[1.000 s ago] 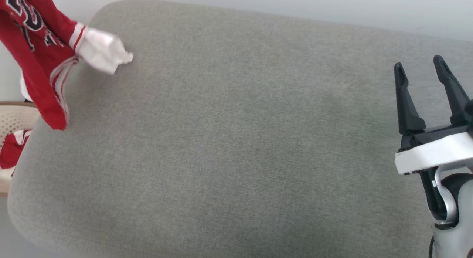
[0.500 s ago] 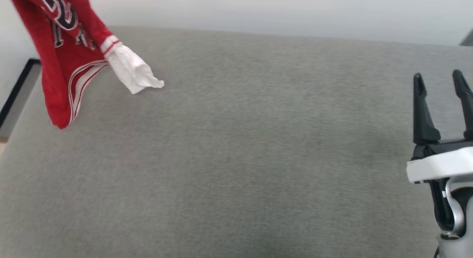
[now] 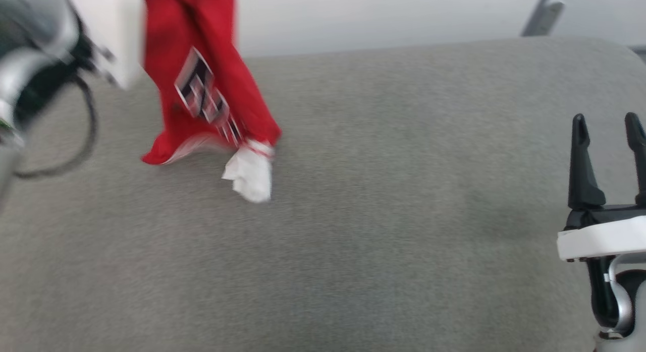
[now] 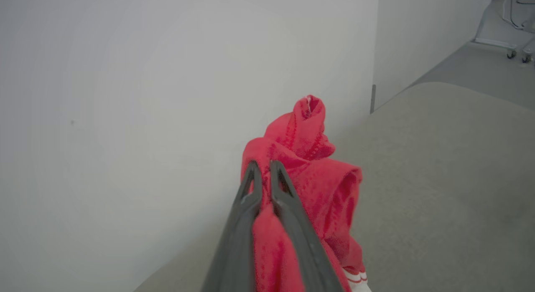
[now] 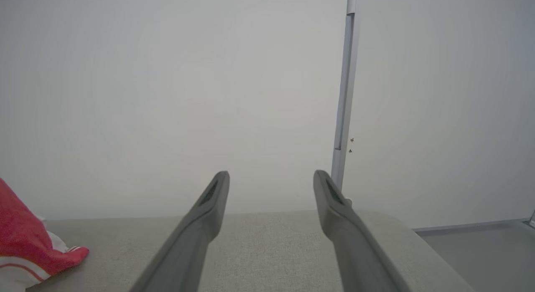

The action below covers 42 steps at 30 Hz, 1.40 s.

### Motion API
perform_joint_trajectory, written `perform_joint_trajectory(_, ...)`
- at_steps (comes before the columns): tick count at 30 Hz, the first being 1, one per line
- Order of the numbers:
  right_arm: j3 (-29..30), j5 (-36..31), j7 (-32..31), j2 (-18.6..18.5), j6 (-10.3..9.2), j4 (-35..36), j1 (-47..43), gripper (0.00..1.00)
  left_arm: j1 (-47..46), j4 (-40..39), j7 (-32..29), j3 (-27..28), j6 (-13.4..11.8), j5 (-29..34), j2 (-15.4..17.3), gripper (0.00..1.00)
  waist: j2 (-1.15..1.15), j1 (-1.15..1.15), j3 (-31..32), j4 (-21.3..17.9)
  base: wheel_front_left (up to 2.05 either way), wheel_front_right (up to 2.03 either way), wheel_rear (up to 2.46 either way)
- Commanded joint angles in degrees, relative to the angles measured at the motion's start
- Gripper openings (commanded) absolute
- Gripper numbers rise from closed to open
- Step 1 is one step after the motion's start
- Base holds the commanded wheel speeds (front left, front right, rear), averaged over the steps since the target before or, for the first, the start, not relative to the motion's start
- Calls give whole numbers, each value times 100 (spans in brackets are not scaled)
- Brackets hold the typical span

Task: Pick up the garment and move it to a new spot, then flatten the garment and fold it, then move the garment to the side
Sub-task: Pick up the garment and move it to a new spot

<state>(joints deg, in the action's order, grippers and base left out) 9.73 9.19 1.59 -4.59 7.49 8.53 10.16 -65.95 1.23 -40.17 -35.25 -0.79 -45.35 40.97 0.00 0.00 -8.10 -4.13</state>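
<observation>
The garment (image 3: pixel 202 74), red with a white sleeve and dark chest letters, hangs bunched at the upper left of the head view, and its lowest folds brush the grey cushion (image 3: pixel 383 241). In the left wrist view my left gripper (image 4: pixel 262 165) is shut on a fold of the garment (image 4: pixel 322 191), which drapes down past the fingers. The left arm's pale wrist (image 3: pixel 108 26) is blurred at the top left. My right gripper (image 3: pixel 608 124) stands open at the right edge with nothing between its fingers. The right wrist view shows the right gripper (image 5: pixel 271 177) above the cushion, and the garment's hem (image 5: pixel 25 246) at far left.
A pale wall (image 5: pixel 167 95) rises behind the cushion. A grey vertical post (image 5: pixel 345 95) stands on the wall to the right. Grey floor (image 4: pixel 489 66) and a wheeled frame (image 4: pixel 514 16) lie beyond the cushion's far end.
The head camera has swung, so the whole picture has shifted. The hanging garment has come in from the cushion's left edge over its surface, and the left wrist has entered at the top left.
</observation>
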Motion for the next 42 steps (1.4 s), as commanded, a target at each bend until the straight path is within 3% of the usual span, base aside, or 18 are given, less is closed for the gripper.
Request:
perform_joint_trajectory(1, -28, 53, 53, 35, 0, -38, -10, 100, 160, -139, -123, -83, -66, -15, -25, 0, 0, 0, -109, -249, 0, 0, 0)
perform_joint_trajectory(7, -256, 128, 161, 113, 0, -229, 47, 100, 880, -529, -737, -493, -416, -294, -65, 0, 0, 0, -386, -641, 0, 0, 0)
perform_joint_trajectory(13, -550, 222, 306, 165, 0, -535, 174, 100, 1610, -369, -1024, -843, -624, -537, -180, 0, 0, 0, -683, -958, 0, 0, 0)
perform_joint_trajectory(19, -728, 322, 469, 173, 0, -825, 353, 100, 2078, 273, -997, -1187, -512, -570, -304, 0, 0, 0, -923, -1118, 0, 0, 0)
perform_joint_trajectory(28, -1016, 402, 605, 169, 0, -1211, 653, 100, 2291, 1630, -791, -1553, -217, -610, -838, 0, 0, 0, -1043, -1121, 0, 0, 0)
perform_joint_trajectory(30, -1043, 376, 608, 167, 0, -1259, 696, 100, 2274, 1820, -699, -1560, -149, -621, -943, 36, 0, 0, -986, -1086, 0, 0, 0)
perform_joint_trajectory(31, -1051, 347, 599, 166, 0, -1287, 697, 100, 2252, 1875, -648, -1556, -100, -625, -982, 71, 0, 0, -947, -1054, 0, 0, 0)
perform_joint_trajectory(32, -1066, 338, 579, 167, 0, -1316, 688, 100, 2222, 1907, -594, -1533, -53, -647, -1011, 100, 0, 0, -897, -1022, 0, 0, 0)
perform_joint_trajectory(42, -989, 187, 453, 51, 0, -1307, 434, 100, 2191, 1615, 346, -1063, 102, -742, -1067, 100, 0, 0, -262, -547, 0, 0, 0)
